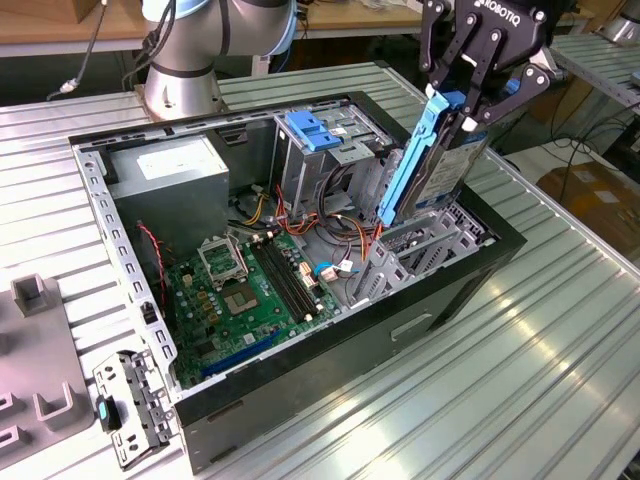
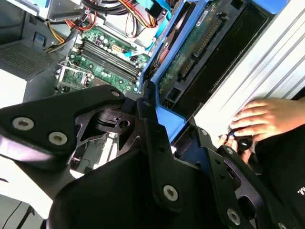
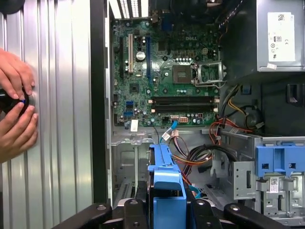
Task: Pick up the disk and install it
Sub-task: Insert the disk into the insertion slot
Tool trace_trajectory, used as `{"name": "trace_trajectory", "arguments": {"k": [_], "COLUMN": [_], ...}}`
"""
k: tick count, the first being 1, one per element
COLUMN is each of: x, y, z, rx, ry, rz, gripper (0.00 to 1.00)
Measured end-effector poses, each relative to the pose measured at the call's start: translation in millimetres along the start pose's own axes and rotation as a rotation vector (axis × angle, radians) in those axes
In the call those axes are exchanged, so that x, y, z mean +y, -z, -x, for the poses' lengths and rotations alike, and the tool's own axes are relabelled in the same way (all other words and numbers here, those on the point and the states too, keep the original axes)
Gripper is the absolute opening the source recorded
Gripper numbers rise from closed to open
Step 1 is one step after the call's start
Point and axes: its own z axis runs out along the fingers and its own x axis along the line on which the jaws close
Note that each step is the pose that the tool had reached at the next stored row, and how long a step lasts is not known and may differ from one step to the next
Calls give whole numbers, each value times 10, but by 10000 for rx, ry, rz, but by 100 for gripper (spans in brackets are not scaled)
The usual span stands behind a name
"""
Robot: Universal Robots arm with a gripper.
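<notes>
Clamping disk (image 1: 438, 168), tool (image 1: 463, 108) over case (image 1: 300, 375); disk's lower end perhaps inside.

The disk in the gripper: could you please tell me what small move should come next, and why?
Probably ease it a little lower: the gripper holds the disk tilted, its lower end at the grey drive bay, not yet seated.
</notes>
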Motion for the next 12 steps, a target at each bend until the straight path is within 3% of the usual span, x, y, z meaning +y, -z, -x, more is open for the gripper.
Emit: {"name": "trace_trajectory", "arguments": {"k": [2,6,8,12], "x": [-14,-70,-71,-72], "y": [-58,-135,-184,-223], "z": [-3,-4,-17,-26], "rx": [36,194,193,190], "ry": [-1,-2,1,1], "rz": [-1,-5,-5,-5], "gripper": [37,37,37,37]}}
